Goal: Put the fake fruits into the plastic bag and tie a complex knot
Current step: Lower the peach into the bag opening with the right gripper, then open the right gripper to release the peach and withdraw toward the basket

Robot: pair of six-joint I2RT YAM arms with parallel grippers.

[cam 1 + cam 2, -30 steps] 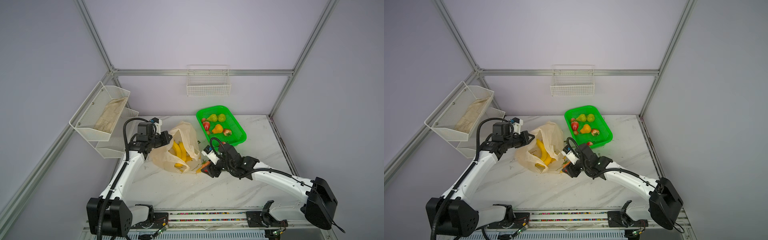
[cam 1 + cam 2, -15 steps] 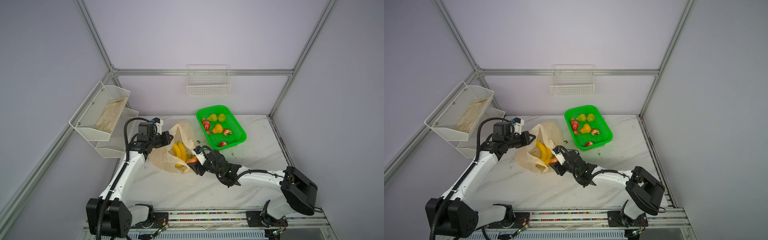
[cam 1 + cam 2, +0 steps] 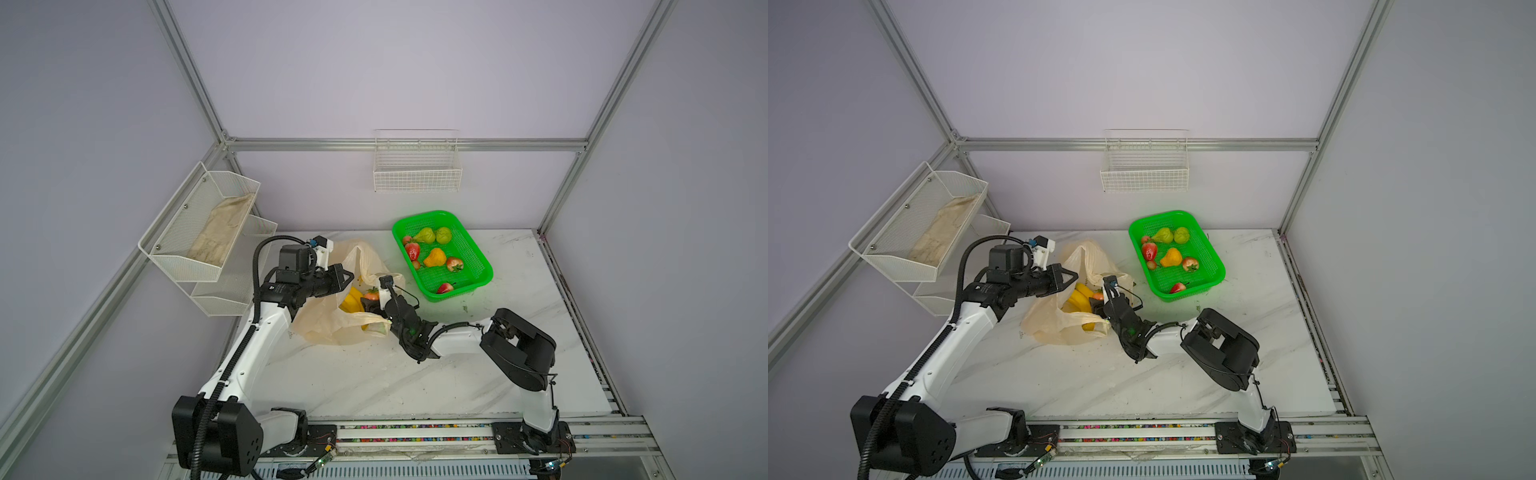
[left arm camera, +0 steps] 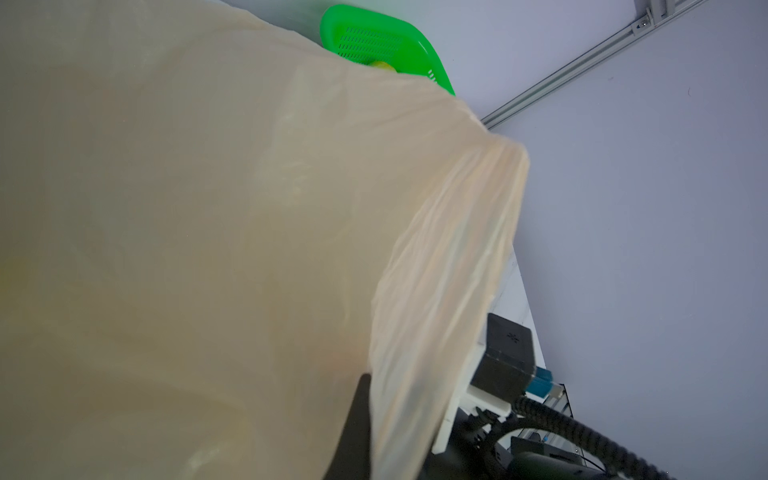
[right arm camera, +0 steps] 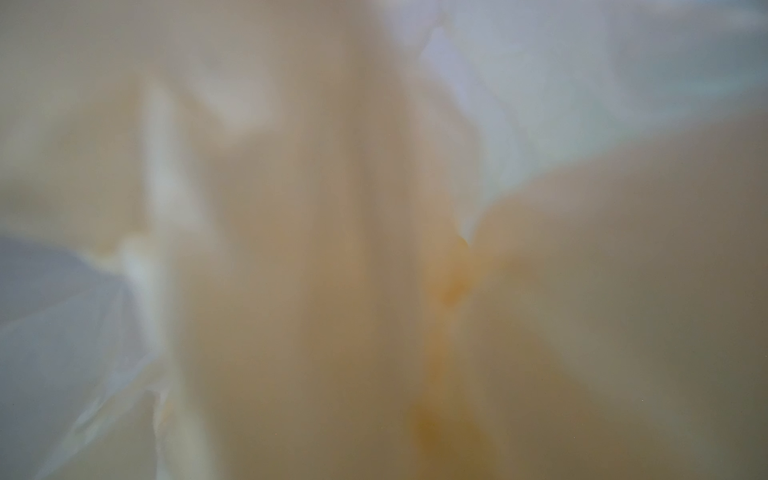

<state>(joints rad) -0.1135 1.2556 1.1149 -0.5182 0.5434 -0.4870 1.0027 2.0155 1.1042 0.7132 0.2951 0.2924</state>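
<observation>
While the left gripper is clamped on the rim of the limp, slippery plastic bag, the right gripper inside its mouth looks clasped round a light, glossy strawberry, best gripped across its belly, bananas just beyond its fingertips.

left arm and right arm have white links and black joint housings. the left one carries a ribbed black cable and a blue connector.
</observation>
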